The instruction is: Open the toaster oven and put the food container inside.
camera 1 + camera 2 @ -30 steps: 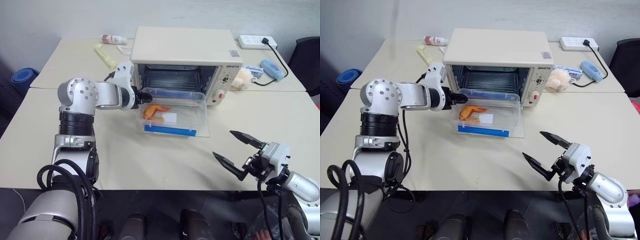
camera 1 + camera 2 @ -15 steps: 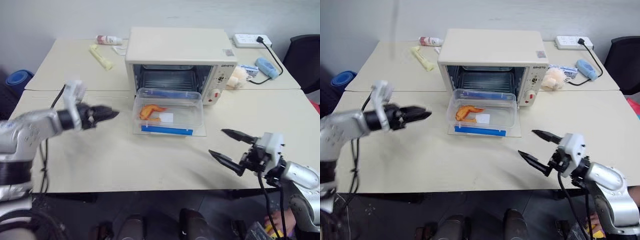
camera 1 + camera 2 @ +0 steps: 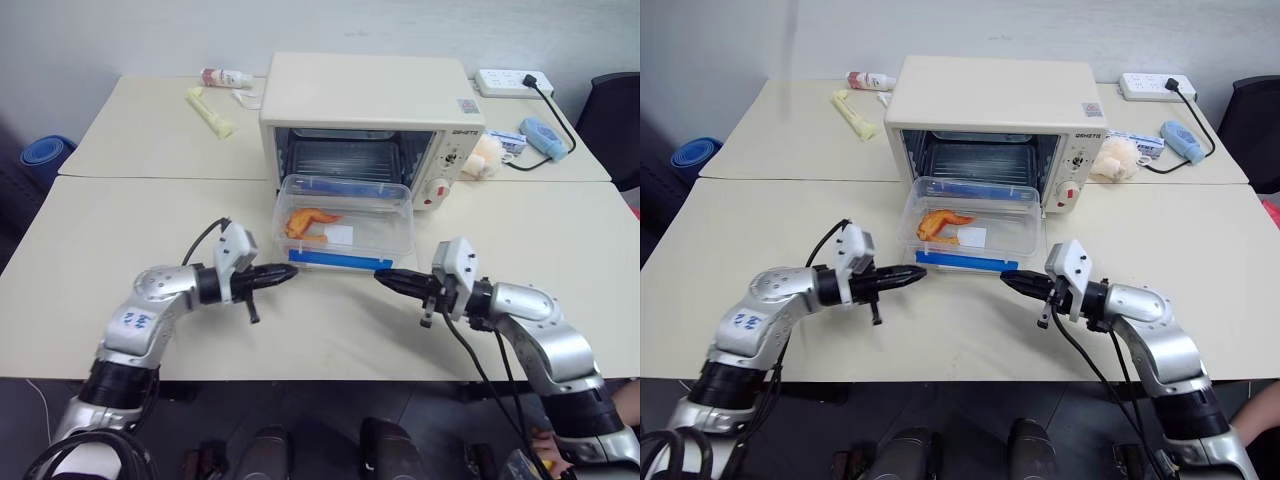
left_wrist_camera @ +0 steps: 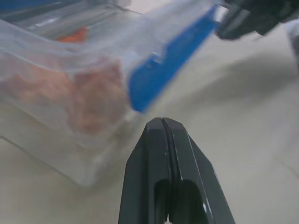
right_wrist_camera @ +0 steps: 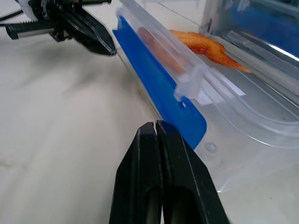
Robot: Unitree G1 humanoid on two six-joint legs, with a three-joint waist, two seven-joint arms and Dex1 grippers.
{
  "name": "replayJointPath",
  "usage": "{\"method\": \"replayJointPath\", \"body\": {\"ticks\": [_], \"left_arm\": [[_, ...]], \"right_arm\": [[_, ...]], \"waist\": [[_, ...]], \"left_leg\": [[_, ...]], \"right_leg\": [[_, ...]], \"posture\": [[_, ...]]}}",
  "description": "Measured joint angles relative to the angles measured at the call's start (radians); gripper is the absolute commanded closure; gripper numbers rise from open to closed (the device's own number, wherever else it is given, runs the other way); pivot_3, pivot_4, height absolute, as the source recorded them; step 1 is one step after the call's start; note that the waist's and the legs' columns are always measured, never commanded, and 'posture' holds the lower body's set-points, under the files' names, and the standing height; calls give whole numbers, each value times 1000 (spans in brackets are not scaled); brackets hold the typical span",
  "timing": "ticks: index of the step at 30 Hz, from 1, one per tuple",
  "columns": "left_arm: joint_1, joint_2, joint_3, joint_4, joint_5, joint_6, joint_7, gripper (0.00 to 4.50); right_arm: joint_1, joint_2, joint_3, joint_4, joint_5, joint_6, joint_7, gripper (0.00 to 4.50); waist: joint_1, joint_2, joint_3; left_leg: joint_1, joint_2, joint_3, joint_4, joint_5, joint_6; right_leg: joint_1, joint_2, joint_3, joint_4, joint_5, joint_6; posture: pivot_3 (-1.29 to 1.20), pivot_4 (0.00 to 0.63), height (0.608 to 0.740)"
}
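Observation:
The cream-white toaster oven (image 3: pixel 370 100) stands at the back of the table with its door folded down flat. On that door sits the clear food container (image 3: pixel 345 225), with orange food inside and a blue strip along its near edge. My left gripper (image 3: pixel 290 270) is shut, its tip just off the container's near left corner (image 4: pixel 70 93). From the other side my right gripper (image 3: pixel 380 277) points at the near right corner (image 5: pixel 187 112), also shut. Neither holds anything. The two tips face each other along the blue strip.
A pale yellow tube (image 3: pixel 210 112) and a small bottle (image 3: pixel 228 77) lie at the back left. At the back right are a power strip (image 3: pixel 515 82), a blue device (image 3: pixel 545 135) on a cable and a plush toy (image 3: pixel 485 155). A black chair (image 3: pixel 615 110) stands at the right.
My left gripper left the container's left side, swung out and down, and came in low at its near left corner, shutting. My right gripper moved in from the right and shut.

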Motion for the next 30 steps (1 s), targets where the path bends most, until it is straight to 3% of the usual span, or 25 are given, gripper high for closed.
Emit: {"method": "replayJointPath", "body": {"ticks": [7,20,25,30], "left_arm": [[-49,-94,3,88,56,8,108,4500],[-337,-264,90,464,152,-154,336,4500],[-358,-295,112,511,160,-185,386,4500],[-338,-280,124,486,160,-163,398,4500]], "right_arm": [[-175,76,0,231,-90,-90,-38,4475],[-458,212,-2,641,-224,-305,-133,4475],[-549,245,-19,767,-262,-354,-238,4475],[-536,253,-25,755,-245,-325,-185,4475]], "waist": [[-9,0,0],[-36,0,0],[-47,0,0],[-50,0,0]], "left_leg": [[0,0,0,1,0,0],[-7,0,-7,2,2,-2],[-7,0,-8,1,2,-2],[-7,0,-8,1,2,-2]], "right_leg": [[0,0,-1,0,0,0],[-3,0,-8,0,0,1],[-3,-1,-9,0,0,1],[-3,-1,-9,0,0,1]], "posture": [[0,150,740],[0,150,740],[0,150,740],[0,150,740]]}}
